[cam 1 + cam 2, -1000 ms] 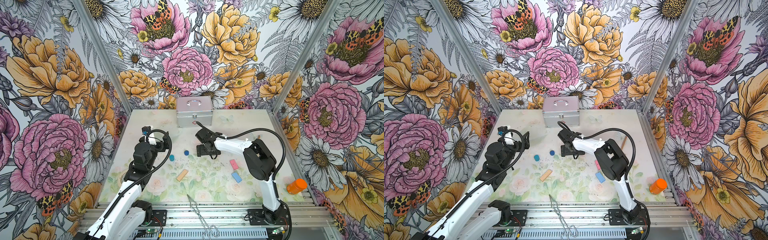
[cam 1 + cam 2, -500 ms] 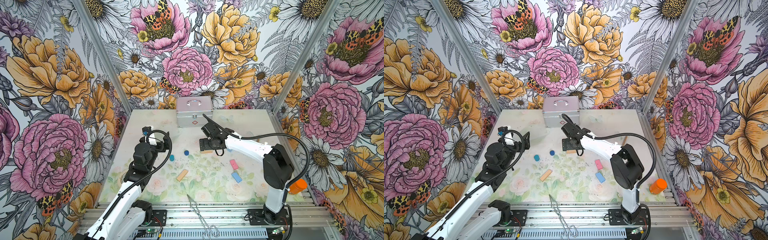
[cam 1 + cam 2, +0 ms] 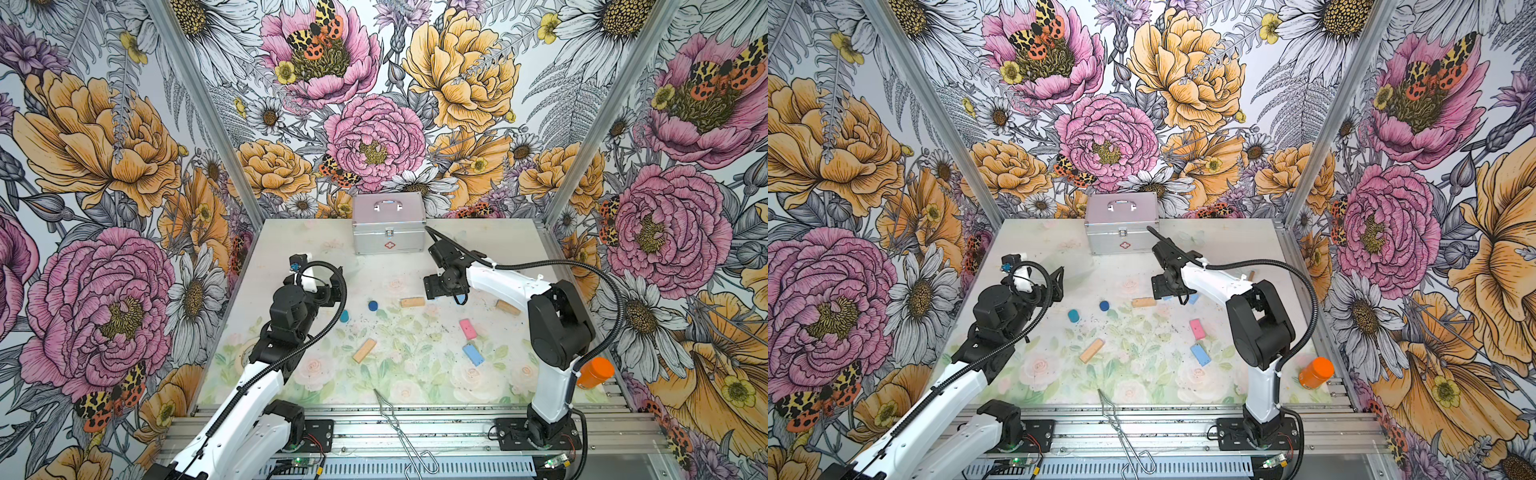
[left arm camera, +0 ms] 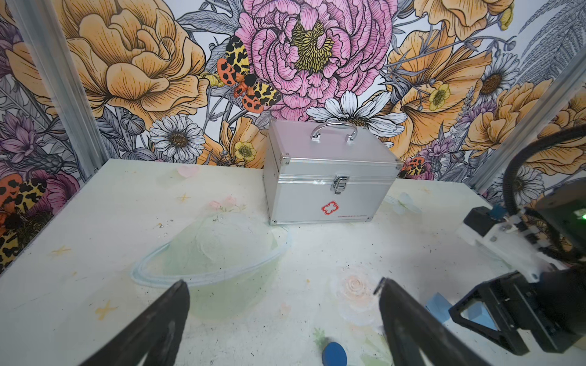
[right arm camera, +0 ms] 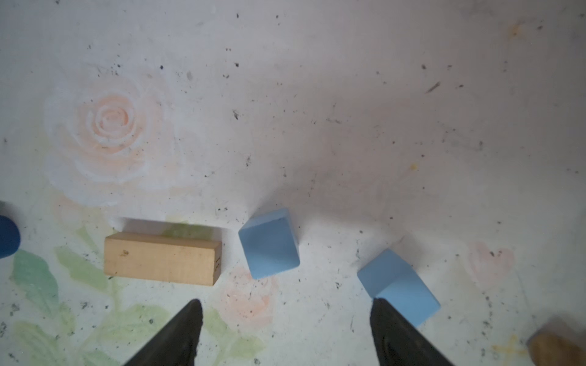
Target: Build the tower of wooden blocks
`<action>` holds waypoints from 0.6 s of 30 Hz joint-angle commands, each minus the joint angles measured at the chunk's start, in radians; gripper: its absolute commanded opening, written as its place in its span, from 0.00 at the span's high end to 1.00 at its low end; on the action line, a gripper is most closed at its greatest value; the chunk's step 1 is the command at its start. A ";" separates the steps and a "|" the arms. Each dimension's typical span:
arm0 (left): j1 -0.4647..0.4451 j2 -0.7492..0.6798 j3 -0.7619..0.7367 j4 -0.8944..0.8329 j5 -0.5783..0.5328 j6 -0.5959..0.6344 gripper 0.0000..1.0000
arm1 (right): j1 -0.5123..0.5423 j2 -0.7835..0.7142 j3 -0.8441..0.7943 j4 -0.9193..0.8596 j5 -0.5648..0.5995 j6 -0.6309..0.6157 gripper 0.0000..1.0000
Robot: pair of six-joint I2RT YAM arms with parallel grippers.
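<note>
The wood blocks lie singly on the table and no tower shows in any view. My right gripper (image 5: pixel 285 304) hangs open and empty just above the table, short of two light blue cubes (image 5: pixel 269 244) (image 5: pixel 399 285); one fingertip overlaps the second cube's edge. A tan plank (image 5: pixel 161 258) lies beside the first cube. In a top view I see a dark blue cylinder (image 3: pixel 373 306), a teal cylinder (image 3: pixel 344 316), two more tan planks (image 3: pixel 364 350) (image 3: pixel 507 307), a pink slab (image 3: pixel 468 328) and a blue slab (image 3: pixel 473 354). My left gripper (image 4: pixel 283 283) is open and empty near the dark blue cylinder (image 4: pixel 334 353).
A silver metal case (image 3: pixel 388 230) stands at the back middle, close behind the right gripper (image 3: pixel 440 286). An orange bottle (image 3: pixel 592 372) sits at the front right edge. Metal tongs (image 3: pixel 399 419) lie across the front rail.
The right arm has swung rightward and its gripper has shifted from beside the tan plank to over the light blue cubes, jaws narrowing a little. The left arm has shifted slightly to the right.
</note>
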 commanded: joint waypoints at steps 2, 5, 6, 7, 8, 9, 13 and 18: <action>-0.011 -0.001 0.034 -0.014 0.011 -0.018 0.06 | -0.018 0.032 0.020 0.059 -0.059 -0.043 0.16; -0.011 0.002 0.037 -0.018 0.010 -0.019 0.06 | -0.028 0.067 0.035 0.067 -0.077 -0.048 0.19; -0.011 0.002 0.038 -0.020 0.008 -0.019 0.06 | -0.030 0.077 0.038 0.066 -0.079 -0.050 0.21; -0.012 0.004 0.039 -0.021 0.006 -0.018 0.06 | -0.032 0.085 0.041 0.067 -0.080 -0.052 0.23; -0.012 0.004 0.039 -0.022 0.005 -0.019 0.06 | -0.034 0.091 0.042 0.067 -0.079 -0.052 0.24; -0.012 0.005 0.040 -0.022 0.004 -0.019 0.06 | -0.035 0.097 0.046 0.068 -0.077 -0.052 0.26; -0.012 0.011 0.042 -0.023 0.003 -0.018 0.06 | -0.040 0.115 0.054 0.076 -0.075 -0.052 0.31; -0.012 0.016 0.045 -0.025 0.000 -0.017 0.06 | -0.045 0.134 0.070 0.081 -0.075 -0.052 0.40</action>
